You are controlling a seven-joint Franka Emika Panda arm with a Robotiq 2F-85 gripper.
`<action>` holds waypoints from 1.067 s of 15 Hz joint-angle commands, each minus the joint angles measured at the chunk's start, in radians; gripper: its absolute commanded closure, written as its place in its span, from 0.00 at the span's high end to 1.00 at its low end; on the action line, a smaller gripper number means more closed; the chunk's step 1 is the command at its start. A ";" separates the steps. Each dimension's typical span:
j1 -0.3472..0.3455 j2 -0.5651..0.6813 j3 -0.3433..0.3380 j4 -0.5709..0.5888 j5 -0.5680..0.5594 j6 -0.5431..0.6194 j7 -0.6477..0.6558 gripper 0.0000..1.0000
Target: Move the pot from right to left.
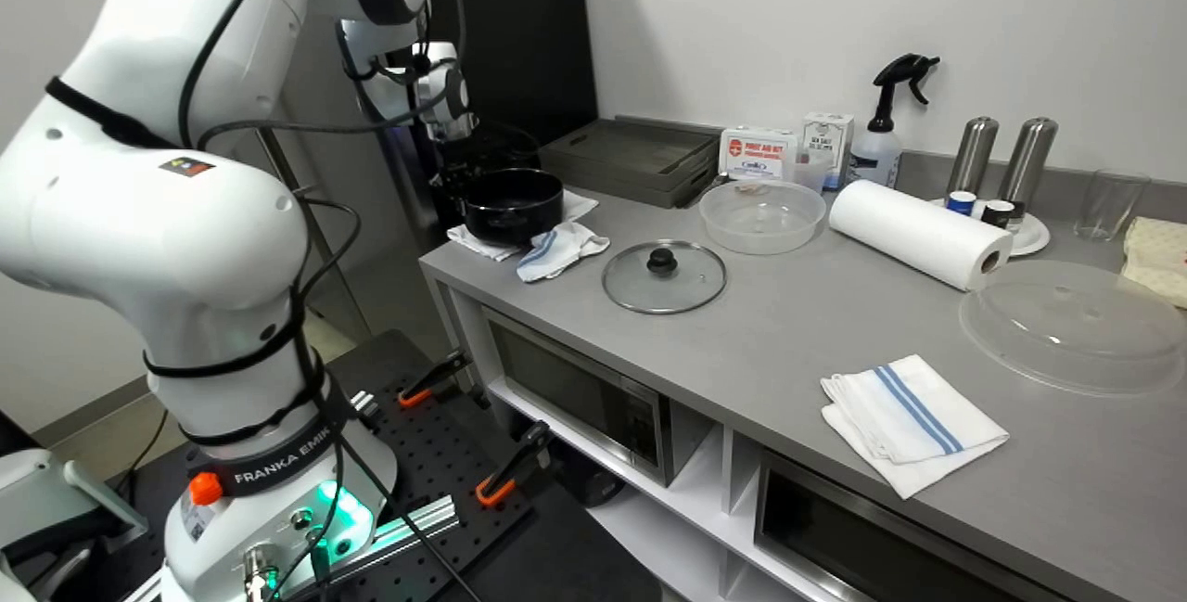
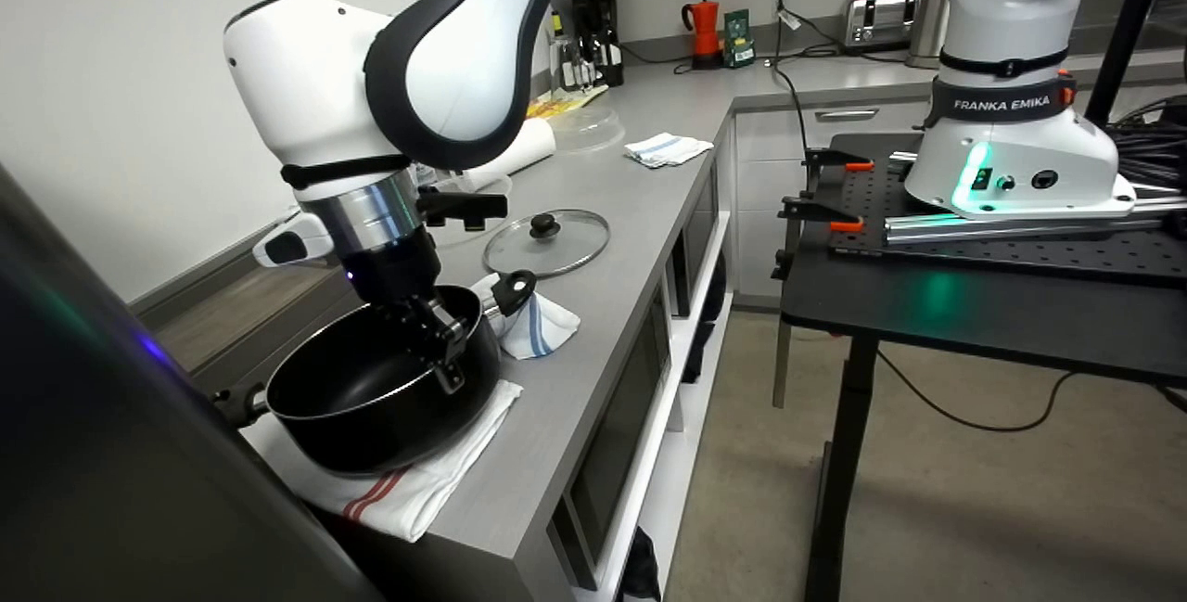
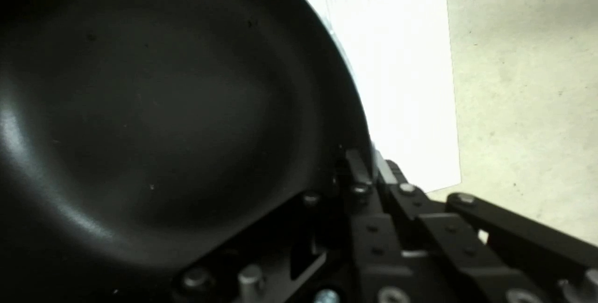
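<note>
The black pot (image 1: 513, 208) stands at the end of the grey counter on folded white cloths. It also shows in an exterior view (image 2: 371, 435), where its rim looks slightly tilted; I cannot tell if its base is fully resting. Its dark interior fills the left of the wrist view (image 3: 177, 107). My gripper (image 2: 447, 363) is at the pot's rim on the counter's front-edge side. In the wrist view my gripper (image 3: 373, 167) has one finger inside the wall and one outside, closed on the rim. One side handle (image 2: 515, 291) points toward the glass lid.
The glass lid (image 1: 664, 275) lies beside the pot's cloth (image 1: 561, 249). A red-striped cloth (image 2: 408, 500) is under the pot. A clear bowl (image 1: 762, 217), grey trays (image 1: 631, 157) and a paper towel roll (image 1: 918, 233) stand further back. A dark tall panel (image 2: 139, 435) is close to the pot.
</note>
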 commanded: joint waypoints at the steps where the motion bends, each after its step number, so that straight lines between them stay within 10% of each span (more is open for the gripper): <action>1: 0.041 0.048 -0.024 0.103 -0.017 -0.057 0.030 0.01; 16: 0.071 0.156 -0.034 0.225 -0.012 -0.087 0.029 0.01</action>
